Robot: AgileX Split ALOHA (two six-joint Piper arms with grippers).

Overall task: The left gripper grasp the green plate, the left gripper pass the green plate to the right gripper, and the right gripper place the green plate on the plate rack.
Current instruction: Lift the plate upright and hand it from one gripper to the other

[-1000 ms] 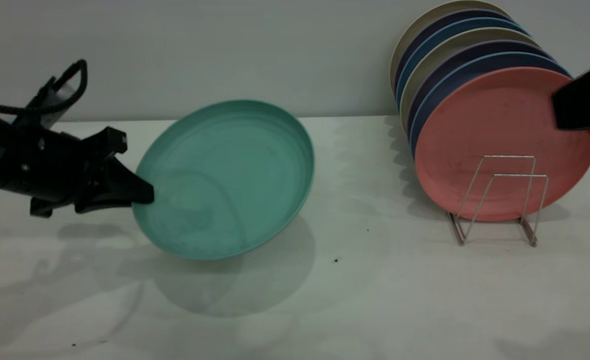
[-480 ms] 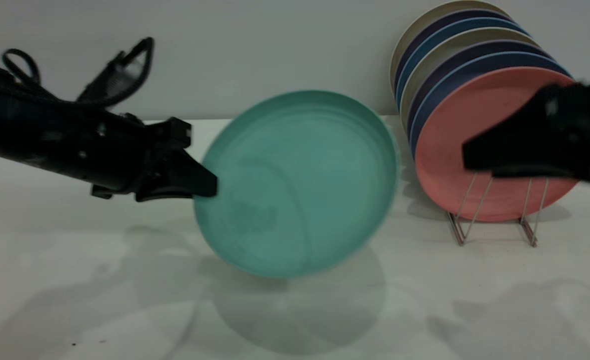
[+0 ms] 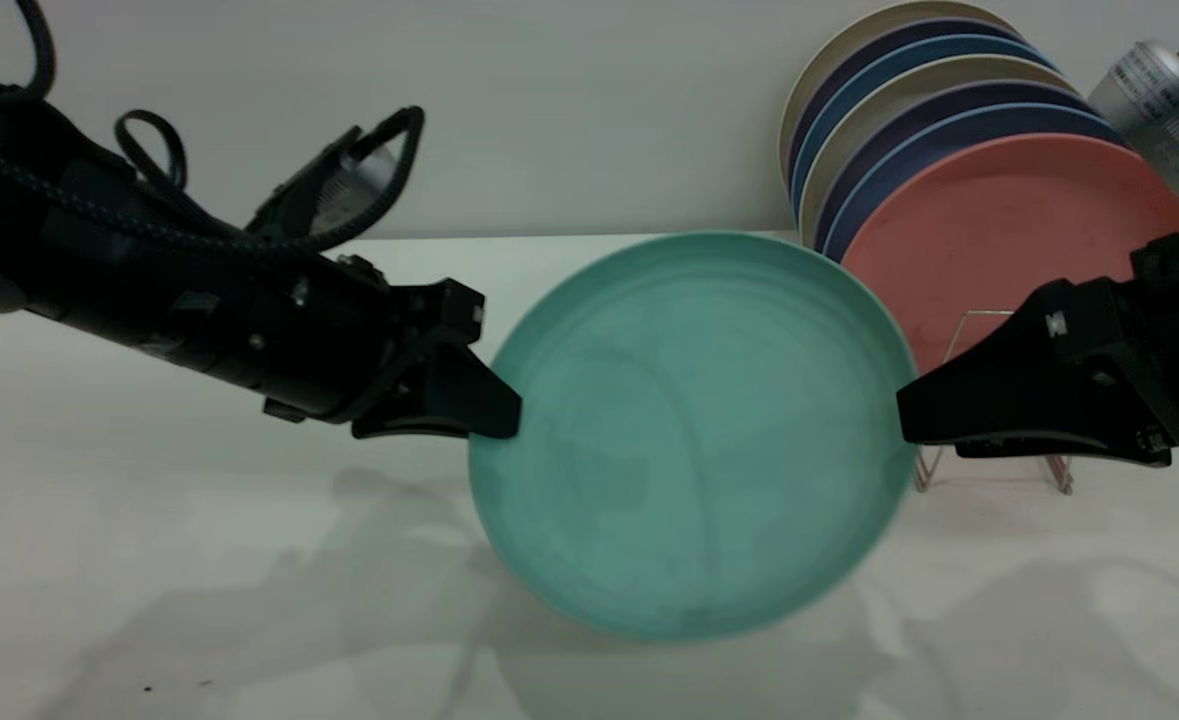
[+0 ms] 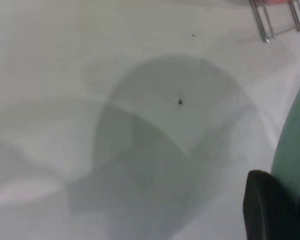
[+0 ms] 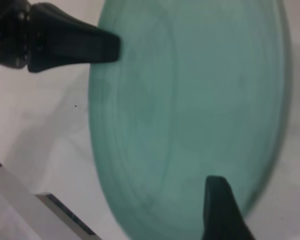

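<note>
My left gripper (image 3: 504,415) is shut on the left rim of the green plate (image 3: 689,440) and holds it tilted above the table, at the middle. In the left wrist view my finger (image 4: 265,205) pinches the plate's edge (image 4: 295,150). My right gripper (image 3: 904,420) is open at the plate's right rim. In the right wrist view one finger (image 5: 217,200) lies over the plate's inner face (image 5: 190,100), with the left gripper (image 5: 115,47) on the far rim. The plate rack (image 3: 989,315) stands behind the right gripper, mostly hidden.
The rack holds a salmon-pink plate (image 3: 1009,220) in front, with several blue and beige plates (image 3: 909,90) behind it. The rack's base rails (image 4: 262,25) show in the left wrist view. A grey wall runs along the table's back edge.
My left gripper has carried the green plate to the right, up to the rack. My right gripper has come in from the right and down to the plate's right rim.
</note>
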